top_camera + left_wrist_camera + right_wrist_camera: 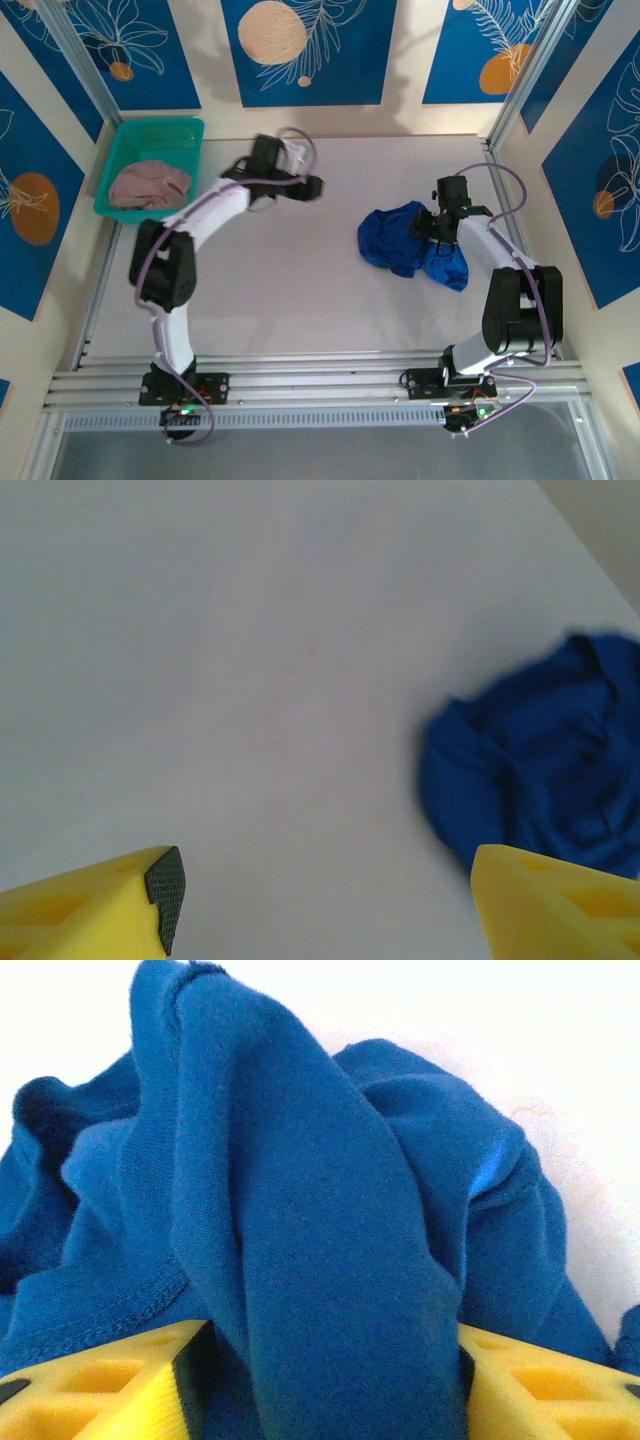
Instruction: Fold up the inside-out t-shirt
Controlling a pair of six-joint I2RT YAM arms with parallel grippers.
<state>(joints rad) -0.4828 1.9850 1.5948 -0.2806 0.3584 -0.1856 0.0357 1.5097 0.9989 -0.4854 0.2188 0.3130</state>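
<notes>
The blue t-shirt (400, 235) is lying crumpled in a loose heap on the right half of the white worktop (280, 290), with its stitched seams facing out (plain to see in the right wrist view). The right gripper (437, 228) is pressing down into the far right part of the heap. In its own camera its yellow fingers (110, 1390) are standing apart, straddling a tall ridge of the cloth (300, 1210) that is touching both of them. The left gripper (312, 187) is hanging over bare worktop toward the far middle, well apart from the shirt and blurred in the overhead view. From its wrist camera its fingers (100, 910) are spread wide with nothing between them, and the shirt (540, 770) is showing off to the right beyond them. A green bin (150, 130) is sitting at the far left corner, holding a bunched pinkish cloth (150, 183).
</notes>
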